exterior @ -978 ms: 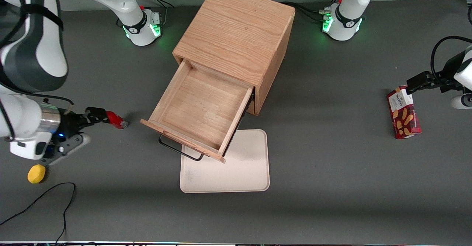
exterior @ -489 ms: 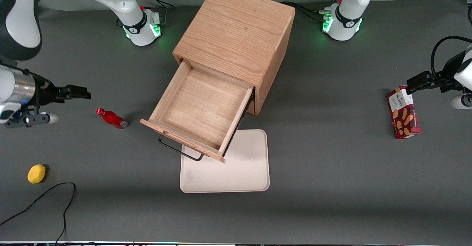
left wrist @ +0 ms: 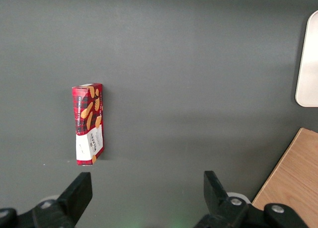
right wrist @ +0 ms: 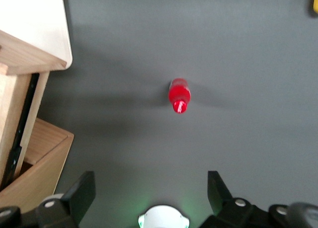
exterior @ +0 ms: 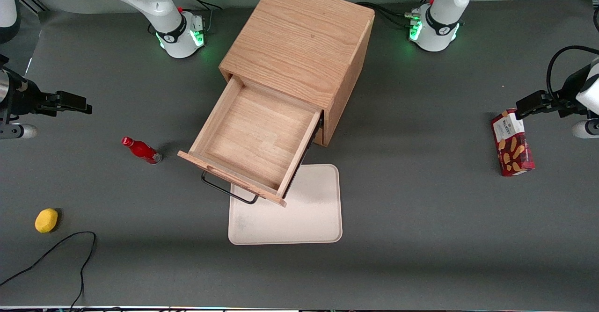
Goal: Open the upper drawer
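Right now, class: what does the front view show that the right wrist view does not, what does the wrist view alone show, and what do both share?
Only the front view shows the cabinet top, the biscuit box and the whole pulled-out upper drawer. Only the right wrist view shows the pincer wide open from close up, above the table. Both share the red bottle, the yellow fruit, the cream tray and part of the drawer.

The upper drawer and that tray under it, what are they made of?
The upper drawer looks like light oak: visible grain, matte finish, thin black wire handle. The tray seems smooth cream plastic, though that's uncertain. The end effector hangs open, far off.
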{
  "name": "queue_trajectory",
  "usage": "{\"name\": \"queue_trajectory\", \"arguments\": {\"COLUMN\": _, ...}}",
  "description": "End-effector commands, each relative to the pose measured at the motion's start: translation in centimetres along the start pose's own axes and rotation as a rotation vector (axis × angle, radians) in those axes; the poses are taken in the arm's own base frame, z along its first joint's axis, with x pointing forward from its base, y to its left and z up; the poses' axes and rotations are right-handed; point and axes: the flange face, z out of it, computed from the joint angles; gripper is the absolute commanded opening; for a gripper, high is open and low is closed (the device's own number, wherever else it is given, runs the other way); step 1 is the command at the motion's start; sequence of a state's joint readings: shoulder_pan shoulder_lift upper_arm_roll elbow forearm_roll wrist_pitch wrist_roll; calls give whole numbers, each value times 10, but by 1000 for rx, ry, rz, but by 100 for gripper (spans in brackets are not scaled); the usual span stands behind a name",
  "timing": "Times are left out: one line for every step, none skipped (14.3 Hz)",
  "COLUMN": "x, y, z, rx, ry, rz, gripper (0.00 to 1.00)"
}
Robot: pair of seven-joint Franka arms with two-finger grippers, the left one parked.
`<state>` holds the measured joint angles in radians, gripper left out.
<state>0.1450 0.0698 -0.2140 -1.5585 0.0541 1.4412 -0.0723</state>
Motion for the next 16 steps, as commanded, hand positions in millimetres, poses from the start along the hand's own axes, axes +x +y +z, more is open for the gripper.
{"name": "queue_trajectory", "arguments": {"x": -24, "y": -5, "z": -7, "rx": -18, "ry": 39, "rz": 4, "gripper": 100}}
{"name": "queue_trajectory", "arguments": {"x": -35, "y": -1, "z": 6, "rx": -22, "ry": 24, "rz": 4, "gripper": 100}}
{"name": "queue_trajectory", "arguments": {"x": -49, "y": 10, "z": 8, "rx": -31, "ry": 80, "rz": 15, "gripper": 100}}
{"name": "queue_trajectory", "arguments": {"x": -57, "y": 15, "z": 13, "rx": -26, "ry": 113, "rz": 23, "gripper": 100}}
{"name": "queue_trajectory", "arguments": {"x": -59, "y": 12, "z": 14, "rx": -33, "ry": 120, "rz": 17, "gripper": 100}}
{"name": "queue_trajectory", "arguments": {"x": -58, "y": 6, "z": 11, "rx": -41, "ry": 126, "rz": 15, "gripper": 100}}
{"name": "queue_trajectory", "arguments": {"x": -55, "y": 1, "z": 5, "rx": -51, "ry": 135, "rz": 16, "gripper": 100}}
{"name": "queue_trajectory", "arguments": {"x": -52, "y": -3, "z": 2, "rx": -58, "ry": 134, "rz": 15, "gripper": 100}}
{"name": "queue_trajectory", "arguments": {"x": -48, "y": -8, "z": -2, "rx": -60, "ry": 133, "rz": 14, "gripper": 100}}
{"name": "queue_trajectory", "arguments": {"x": -41, "y": -11, "z": -5, "rx": -61, "ry": 125, "rz": 5, "gripper": 100}}
{"name": "queue_trajectory", "arguments": {"x": -39, "y": -11, "z": -9, "rx": -59, "ry": 111, "rz": -4, "gripper": 100}}
{"name": "queue_trajectory", "arguments": {"x": -33, "y": -11, "z": -11, "rx": -56, "ry": 85, "rz": -8, "gripper": 100}}
{"name": "queue_trajectory", "arguments": {"x": -28, "y": -8, "z": -12, "rx": -54, "ry": 61, "rz": -17, "gripper": 100}}
{"name": "queue_trajectory", "arguments": {"x": -23, "y": -6, "z": -13, "rx": -52, "ry": 43, "rz": -36, "gripper": 100}}
{"name": "queue_trajectory", "arguments": {"x": -21, "y": -2, "z": -15, "rx": -49, "ry": 41, "rz": -55, "gripper": 100}}
{"name": "queue_trajectory", "arguments": {"x": -17, "y": 4, "z": -14, "rx": -47, "ry": 38, "rz": -60, "gripper": 100}}
